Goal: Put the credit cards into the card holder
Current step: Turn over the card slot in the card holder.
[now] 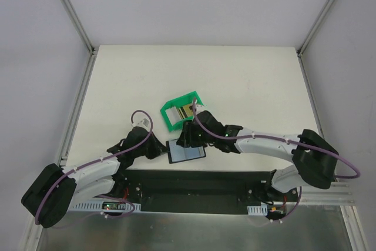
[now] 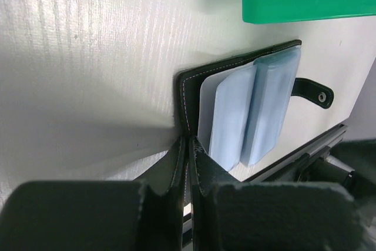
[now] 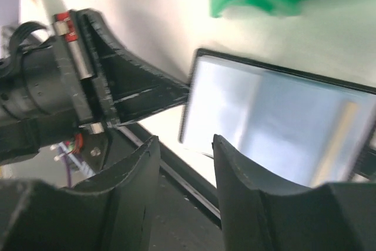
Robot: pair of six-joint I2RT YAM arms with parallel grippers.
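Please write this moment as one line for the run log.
left gripper: shut on card holder edge | right gripper: open, empty, above open holder | credit cards: seen in green bin

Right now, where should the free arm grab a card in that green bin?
Probably by a card's exposed edge, with a finger on each flat face, coming in through the bin's open side. The cards seem to lean and overlap there, so parts of their faces are exposed. The right gripper is open and free; the left gripper is clamped on the wallet.
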